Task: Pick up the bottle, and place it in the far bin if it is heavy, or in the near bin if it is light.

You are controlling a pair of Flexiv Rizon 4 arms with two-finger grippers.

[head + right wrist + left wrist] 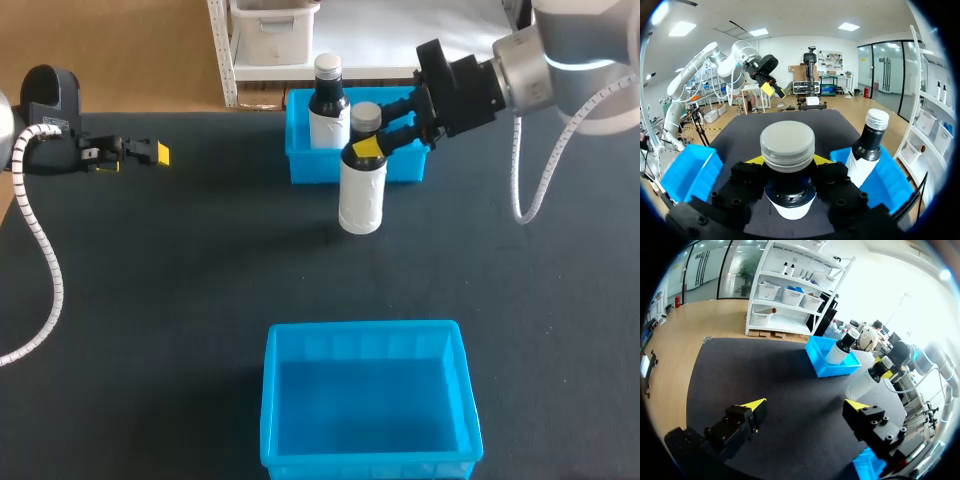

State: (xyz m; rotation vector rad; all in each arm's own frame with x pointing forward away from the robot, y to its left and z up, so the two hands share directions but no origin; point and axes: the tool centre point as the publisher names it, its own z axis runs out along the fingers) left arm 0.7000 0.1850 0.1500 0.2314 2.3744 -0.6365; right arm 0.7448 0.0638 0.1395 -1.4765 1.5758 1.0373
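A white bottle (362, 185) with a dark neck and grey cap stands upright just in front of the far blue bin (300, 165). My right gripper (372, 140) is shut on its neck, below the cap (788, 145). I cannot tell whether its base touches the table. The near blue bin (370, 455) lies empty at the table's front. In the left wrist view the held bottle (865, 382) shows ahead of my left gripper (807, 407), beside the far bin (832, 369). My left gripper (140, 152) hangs open at the far left, holding nothing.
A second, similar bottle (328, 105) stands upright inside the far bin, close beside the held one; in the right wrist view this second bottle (867, 150) is next to my gripper. Dark table mat (200, 300) spreads between the two bins.
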